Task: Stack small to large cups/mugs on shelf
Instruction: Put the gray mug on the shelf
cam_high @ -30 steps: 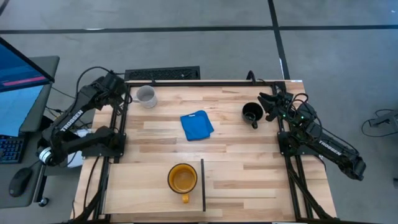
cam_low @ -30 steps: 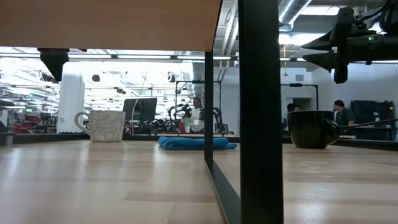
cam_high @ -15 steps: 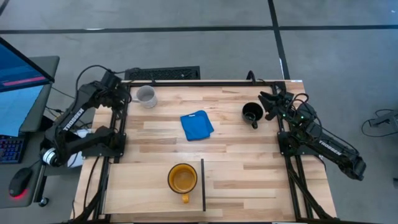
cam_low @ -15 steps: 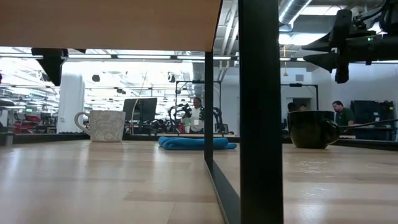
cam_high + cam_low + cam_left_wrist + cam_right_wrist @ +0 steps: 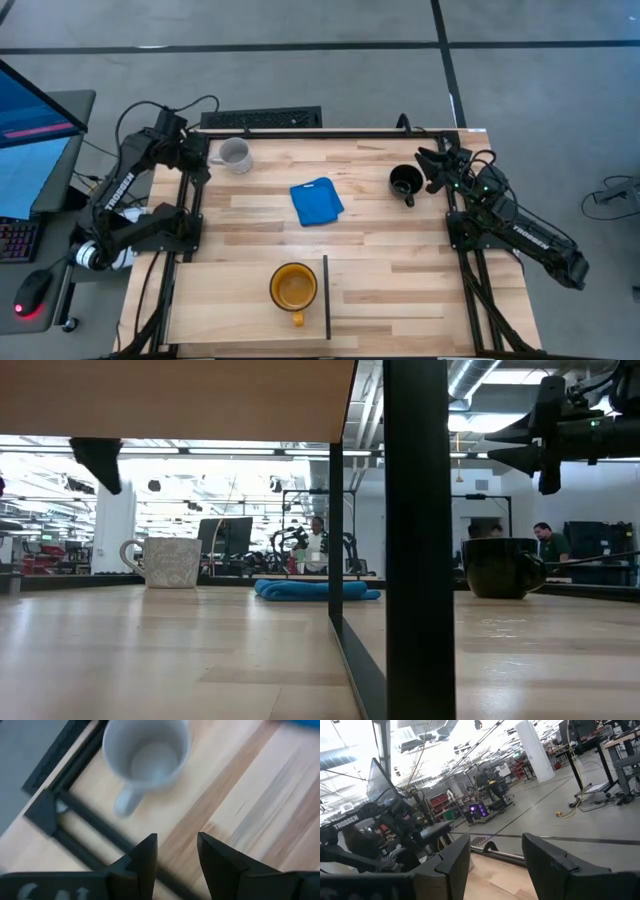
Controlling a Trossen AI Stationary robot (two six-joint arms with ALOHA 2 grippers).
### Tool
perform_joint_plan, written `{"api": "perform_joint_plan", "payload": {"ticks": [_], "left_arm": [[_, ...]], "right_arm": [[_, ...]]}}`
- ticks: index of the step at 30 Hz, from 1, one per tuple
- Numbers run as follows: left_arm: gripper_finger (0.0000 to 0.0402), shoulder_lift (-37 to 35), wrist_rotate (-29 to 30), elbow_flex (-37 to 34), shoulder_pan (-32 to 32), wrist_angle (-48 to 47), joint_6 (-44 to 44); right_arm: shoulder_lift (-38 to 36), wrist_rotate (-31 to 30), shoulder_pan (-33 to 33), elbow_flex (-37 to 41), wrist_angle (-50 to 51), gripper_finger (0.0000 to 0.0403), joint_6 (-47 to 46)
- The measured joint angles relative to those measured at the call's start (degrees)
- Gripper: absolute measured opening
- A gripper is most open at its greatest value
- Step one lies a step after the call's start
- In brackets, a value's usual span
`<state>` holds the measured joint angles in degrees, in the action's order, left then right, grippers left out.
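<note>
Wide yellow-amber handled mug [image 5: 293, 288] stands upright on the flat pale wood shelf panel [image 5: 220, 300], near the table's front edge, mouth up, handle toward the front. It sits just beside the thin dark upright divider [image 5: 327, 296], on the divider's left-arm side; no contact with the divider can be made out from above.

Light grey-white handled mug [image 5: 235, 154] stands upright on the planked wooden tabletop [image 5: 370, 225] at the far corner on the left arm's side, close to the black table frame, handle pointing toward that arm. Low view shows it [image 5: 171, 561] resting flat on the boards. Left wrist view looks down into its empty bowl [image 5: 147, 755].

Small glossy black handled mug [image 5: 405, 182] stands upright near the far edge on the right arm's side, well apart from the other two. In the low view it [image 5: 502, 567] sits on the table just to the right of the divider post.

Flat folded blue cloth [image 5: 316, 201] lies between the grey-white and black mugs.

Left gripper [image 5: 197, 160]: just beside the grey-white mug, above the frame rail, not touching it. Fingers [image 5: 145, 862] parted by a narrow gap, nothing between them.

Right gripper [image 5: 432, 168]: just beside the black mug, raised above it in the low view [image 5: 512, 442]. Fingers [image 5: 547, 865] spread, holding nothing.
</note>
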<state>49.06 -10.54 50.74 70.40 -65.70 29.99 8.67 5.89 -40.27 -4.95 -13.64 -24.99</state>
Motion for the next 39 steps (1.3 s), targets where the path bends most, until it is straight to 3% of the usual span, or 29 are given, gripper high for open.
{"api": "perform_joint_plan", "payload": {"ticks": [12, 19, 27, 33, 39], "left_arm": [[0.0132, -0.7, -7.8, -0.5, 1.7, 3.8, -6.7], [0.0132, -5.6, -15.2, -0.5, 1.6, 2.0, 2.7], [0.0132, -3.9, -11.9, -1.1, 1.6, -3.3, 2.2], [0.0132, -1.6, -15.0, -7.2, 1.6, 1.6, 0.9], [0.0132, -1.1, -11.7, -6.7, 1.6, 3.0, 0.6]], "right_arm": [[0.0, 0.0, 0.0, 0.0, 0.0, 0.0202, -0.4], [0.0, 0.0, 0.0, 0.0, 3.7, 0.0202, -0.5], [0.0, -2.1, 0.0, 0.0, 5.2, 0.0202, 0.0], [0.0, -3.2, 0.0, 0.0, 5.1, 0.0202, 0.0], [0.0, -3.2, 0.0, 0.0, 5.1, 0.0202, 0.0]]}}
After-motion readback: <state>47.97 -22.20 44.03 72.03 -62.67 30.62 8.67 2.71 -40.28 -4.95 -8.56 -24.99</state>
